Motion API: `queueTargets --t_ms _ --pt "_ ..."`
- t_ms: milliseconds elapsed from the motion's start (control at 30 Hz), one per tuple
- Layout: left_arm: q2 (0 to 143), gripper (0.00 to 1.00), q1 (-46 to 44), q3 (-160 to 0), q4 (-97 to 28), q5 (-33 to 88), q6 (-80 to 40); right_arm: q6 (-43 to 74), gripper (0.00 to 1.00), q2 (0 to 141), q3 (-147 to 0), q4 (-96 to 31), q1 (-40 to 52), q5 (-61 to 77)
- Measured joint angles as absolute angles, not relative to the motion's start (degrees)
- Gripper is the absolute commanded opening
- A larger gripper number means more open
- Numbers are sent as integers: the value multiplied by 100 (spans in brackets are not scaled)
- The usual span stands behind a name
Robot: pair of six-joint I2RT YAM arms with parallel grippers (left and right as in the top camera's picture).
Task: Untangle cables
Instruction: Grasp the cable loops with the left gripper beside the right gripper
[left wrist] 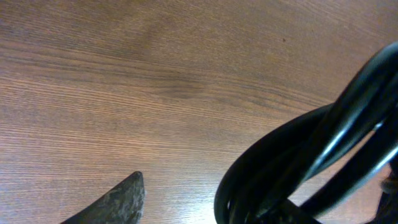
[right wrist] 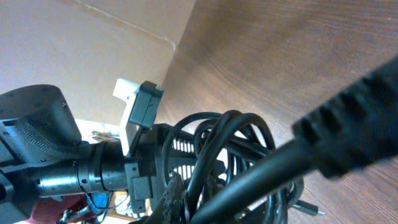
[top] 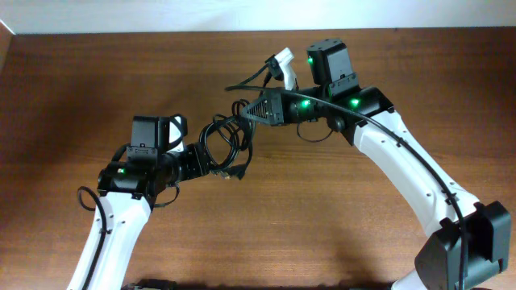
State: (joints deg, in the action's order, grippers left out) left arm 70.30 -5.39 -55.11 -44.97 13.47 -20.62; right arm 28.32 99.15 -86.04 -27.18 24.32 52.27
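Observation:
The cables (top: 226, 138) are a bunch of thin black loops hanging between my two grippers above the wooden table (top: 97, 72). My left gripper (top: 210, 161) is at the bunch's lower left. In the left wrist view one fingertip (left wrist: 124, 200) stands apart from the loops (left wrist: 311, 162), which hide the other finger. My right gripper (top: 247, 115) holds the bunch's upper right. In the right wrist view its finger (right wrist: 177, 200) presses against the strands (right wrist: 214, 155). A small plug end (top: 235, 172) dangles below.
The left arm's black wrist (right wrist: 74, 168) shows behind the loops in the right wrist view. A thick blurred cable (right wrist: 323, 149) crosses close to that camera. The pale wall runs along the table's far edge (top: 161, 32).

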Motion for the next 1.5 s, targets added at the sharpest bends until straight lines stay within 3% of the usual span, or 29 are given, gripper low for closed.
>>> queueTargets --t_ms 67,133,167,200,367,467,600,667,767,1000,1200,1500 --pt "7030 39 -545 -5516 -4499 1372 -2058 2825 4 9915 -8604 -2838 2397 5245" --pt "7030 18 -548 -5516 -4497 1437 -2067 2823 4 9915 -8604 -2847 2386 5245" --pt "7030 2 -552 -5516 -4429 1610 -2053 2823 4 9915 -8604 -2849 2379 5249" --pt "7030 0 -552 -5516 -4375 1741 -2049 2814 4 9915 -8604 -2847 2373 5260" --pt "7030 0 -545 -5513 -4204 2169 -1785 2766 4 9913 -8608 -3385 2300 4954" --pt "7026 0 -521 -5502 -3671 3037 -985 2703 15 9832 -8626 -3830 2215 4510" --pt "6858 0 -513 -5498 -3411 3291 -607 2493 20 9793 -8648 -4532 2200 4174" --pt "6733 0 -508 -5496 -3221 3433 -528 2394 46 9791 -8656 -4965 2198 3966" --pt "6689 0 -508 -5496 -3017 3653 -493 2346 57 9791 -8674 -5382 2193 3688" --pt "6685 0 -508 -5496 -3015 3197 -274 2574 59 9612 -8680 -5306 2193 3540" --pt "6685 0 -576 -5496 -3013 2543 -209 2838 62 8554 -9054 -5201 2182 3649" --pt "6683 0 -2123 -5496 -2375 2432 -104 3267 62 8458 -9054 -4906 2379 3776"
